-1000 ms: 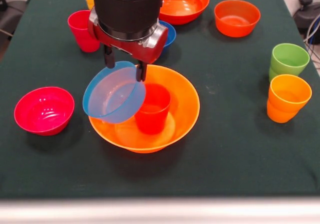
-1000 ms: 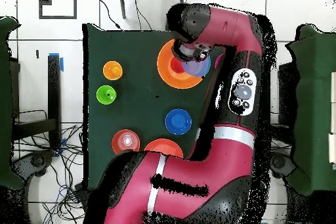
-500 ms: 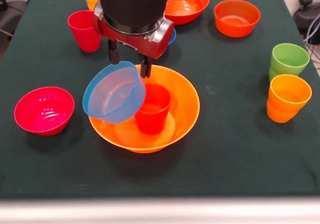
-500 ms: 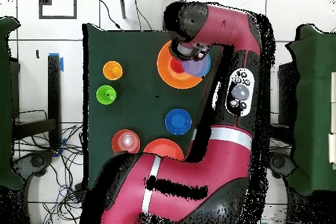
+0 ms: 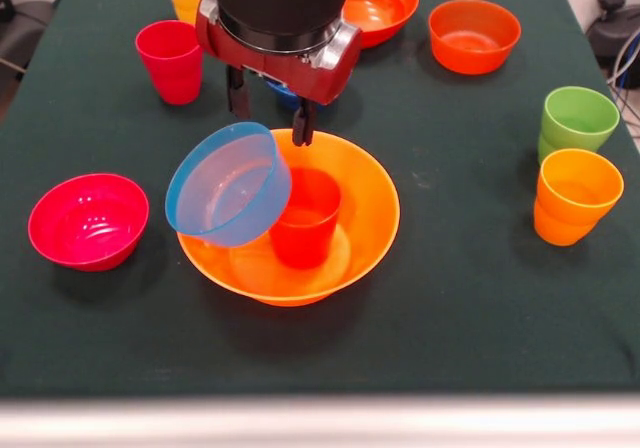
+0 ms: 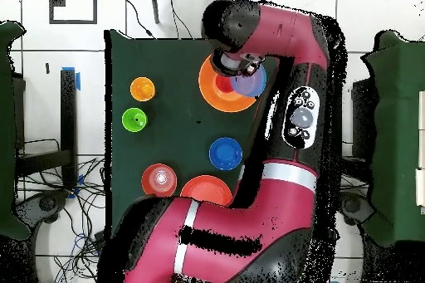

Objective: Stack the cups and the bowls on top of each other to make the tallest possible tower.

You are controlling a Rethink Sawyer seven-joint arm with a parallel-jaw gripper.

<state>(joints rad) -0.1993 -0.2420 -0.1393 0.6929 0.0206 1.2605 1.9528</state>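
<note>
Tower barely begun: large orange bowl at centre holds the red-orange cup, light blue bowl leans crooked at its nine o'clock, gripper hangs open and empty above, other cups unstacked.

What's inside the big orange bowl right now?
A red-orange cup stands upright in the big orange bowl. A light blue bowl leans tilted against the cup, covering the orange bowl's rim there. The gripper hangs open above, holding nothing.
</note>
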